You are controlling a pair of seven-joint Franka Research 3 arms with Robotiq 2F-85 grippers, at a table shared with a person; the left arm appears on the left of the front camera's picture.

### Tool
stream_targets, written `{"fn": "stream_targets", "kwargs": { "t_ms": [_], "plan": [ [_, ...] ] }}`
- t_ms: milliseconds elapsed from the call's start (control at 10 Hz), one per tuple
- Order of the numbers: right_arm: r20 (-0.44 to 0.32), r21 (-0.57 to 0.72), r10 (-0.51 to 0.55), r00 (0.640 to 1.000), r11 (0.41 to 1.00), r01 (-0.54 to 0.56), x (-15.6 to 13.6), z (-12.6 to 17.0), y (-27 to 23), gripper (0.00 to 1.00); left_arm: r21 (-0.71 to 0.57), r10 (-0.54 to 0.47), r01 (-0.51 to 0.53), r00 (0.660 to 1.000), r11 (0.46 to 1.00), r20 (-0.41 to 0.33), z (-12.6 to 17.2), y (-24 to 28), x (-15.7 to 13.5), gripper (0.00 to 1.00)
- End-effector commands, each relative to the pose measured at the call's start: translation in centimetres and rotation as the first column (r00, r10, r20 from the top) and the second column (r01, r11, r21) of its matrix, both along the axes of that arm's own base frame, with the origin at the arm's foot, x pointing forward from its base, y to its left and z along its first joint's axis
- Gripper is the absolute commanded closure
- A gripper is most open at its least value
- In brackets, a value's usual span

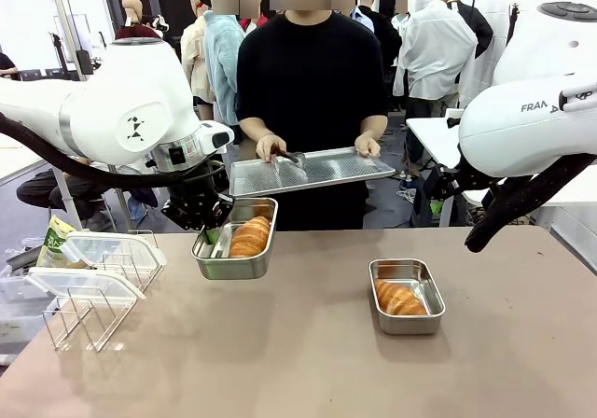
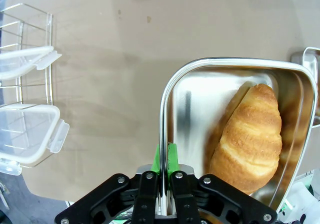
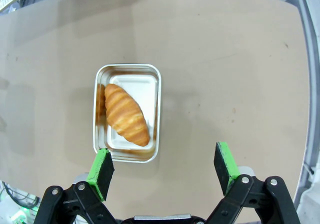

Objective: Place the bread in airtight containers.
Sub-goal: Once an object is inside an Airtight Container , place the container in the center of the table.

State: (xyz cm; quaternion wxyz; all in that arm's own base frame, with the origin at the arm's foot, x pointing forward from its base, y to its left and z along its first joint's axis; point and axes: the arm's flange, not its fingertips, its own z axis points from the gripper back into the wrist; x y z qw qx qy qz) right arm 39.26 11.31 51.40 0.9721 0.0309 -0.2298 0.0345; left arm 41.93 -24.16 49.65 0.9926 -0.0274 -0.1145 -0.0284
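Nearest, on the counter (image 1: 308,362): steel tin (image 1: 408,326) holding a roll (image 1: 399,298), just beyond the spread right fingers (image 3: 102,171), not between them. Left of that tin, farther back: second tin (image 1: 233,267), rim pinched by the left fingers (image 2: 173,159), second roll (image 2: 250,134) inside, just beside them. Beyond that tin: perforated tray (image 1: 326,171) in a person's hand (image 1: 270,146).

A flat, matte brown table (image 1: 308,362) ran across the whole foreground. Near its left edge stood a white wire rack (image 1: 93,323), and just behind that lay a green-and-white printed packet (image 1: 58,241). At the far side stood a person in a black short-sleeved top (image 1: 312,73). In front of them, above the table's far edge, a large flat perforated metal tray (image 1: 326,171) sat slightly tilted. A dark-handled utensil (image 1: 289,158) rested on its left part.
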Motion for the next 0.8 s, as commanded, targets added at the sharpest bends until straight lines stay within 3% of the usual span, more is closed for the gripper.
{"fn": "stream_targets", "kwargs": {
  "t_ms": [0, 400, 700],
  "plan": [
    [-0.004, 0.007, 0.001, 1.0, 1.0, -0.001, 0.0, -0.1, -0.1, 0.0, 0.002, 0.0, 0.0, 1.0, 1.0, 0.006, -1.1, -0.1, 0.3, 1.0],
    [-0.004, 0.007, 0.001, 1.0, 1.0, -0.001, 0.0, -0.1, -0.1, 0.0, 0.02, 0.045, -0.046, 0.997, 0.999, 0.058, -6.5, -0.9, 2.6, 1.0],
    [-0.004, 0.007, 0.001, 1.0, 1.0, -0.001, 0.0, -0.1, -0.1, 0.0, 0.056, 0.03, -0.029, 1.0, 0.998, -0.011, -11.4, -0.8, 5.0, 1.0]
  ]
}}
